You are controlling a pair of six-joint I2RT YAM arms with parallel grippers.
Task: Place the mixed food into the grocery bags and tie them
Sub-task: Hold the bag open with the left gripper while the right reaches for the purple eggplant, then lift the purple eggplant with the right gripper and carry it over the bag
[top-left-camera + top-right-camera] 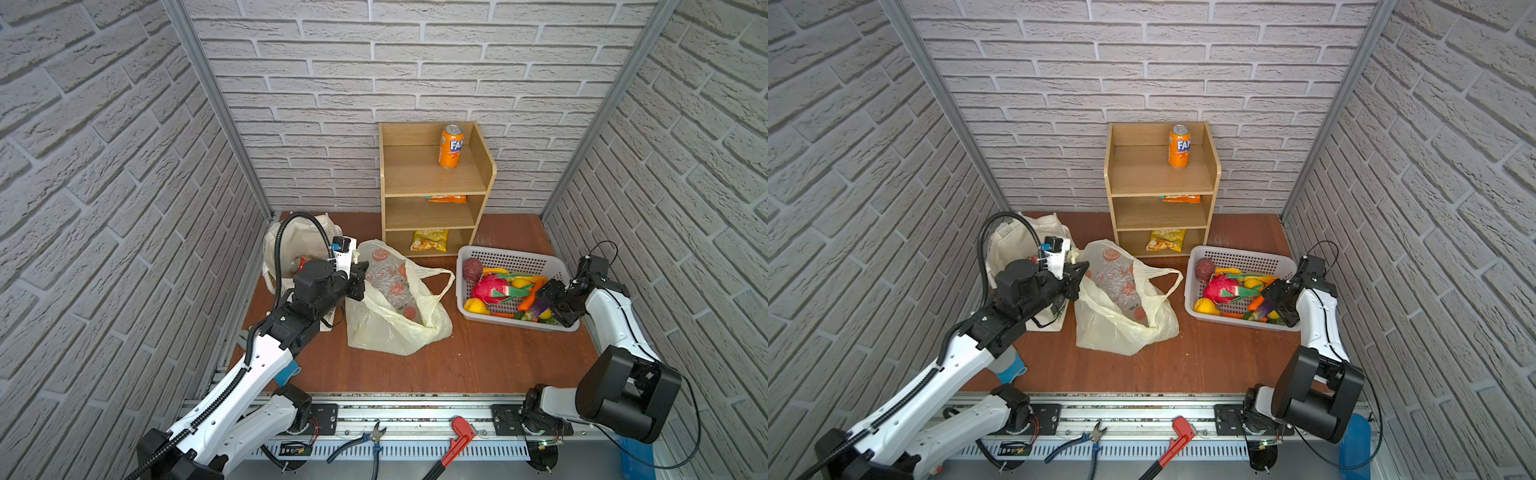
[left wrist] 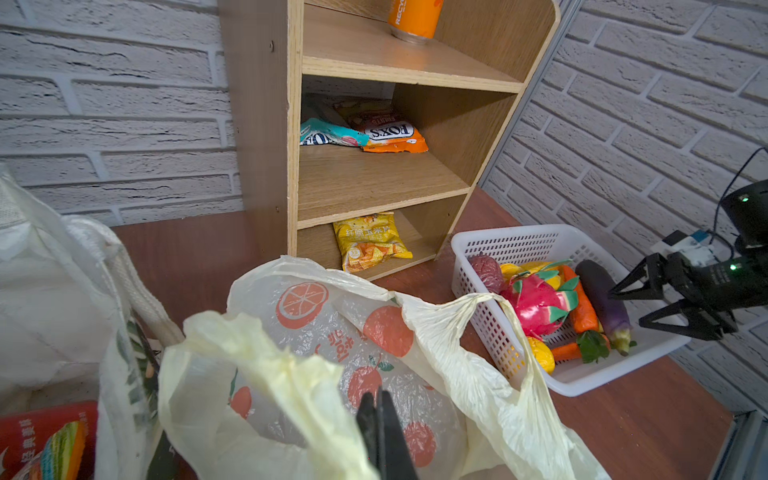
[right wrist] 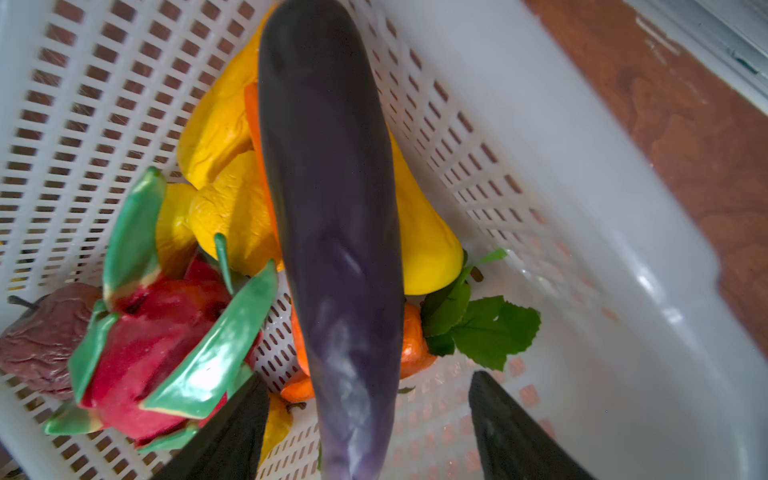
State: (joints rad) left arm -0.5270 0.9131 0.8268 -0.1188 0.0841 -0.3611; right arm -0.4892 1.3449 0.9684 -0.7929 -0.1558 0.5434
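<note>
The pale-yellow plastic carrier bag point(image 1: 395, 328) point(image 1: 1121, 328) lies open-mouthed mid-table. My left gripper point(image 1: 358, 286) point(image 2: 380, 419) is shut at its raised left rim, and a fold of that rim runs up against the fingers. Behind the left arm stands the cream tote point(image 1: 299, 237) point(image 2: 50, 291), with a red can point(image 1: 299, 262) point(image 2: 37, 432) inside. At the right, the white basket point(image 1: 511, 255) point(image 3: 582, 208) holds toy produce. My right gripper point(image 1: 548, 307) point(image 3: 374, 415) is open over the basket. Its fingers stand either side of the dark purple aubergine point(image 1: 540, 308) point(image 3: 332, 208) without touching it.
A wooden shelf unit point(image 1: 436, 183) stands at the back wall. It carries an orange can point(image 1: 451, 145) on top and snack packets point(image 1: 430, 240) on the lower shelves. A pink dragon fruit point(image 1: 492, 289) lies in the basket. Pliers point(image 1: 370, 440) and a red wrench point(image 1: 457, 440) lie on the front rail.
</note>
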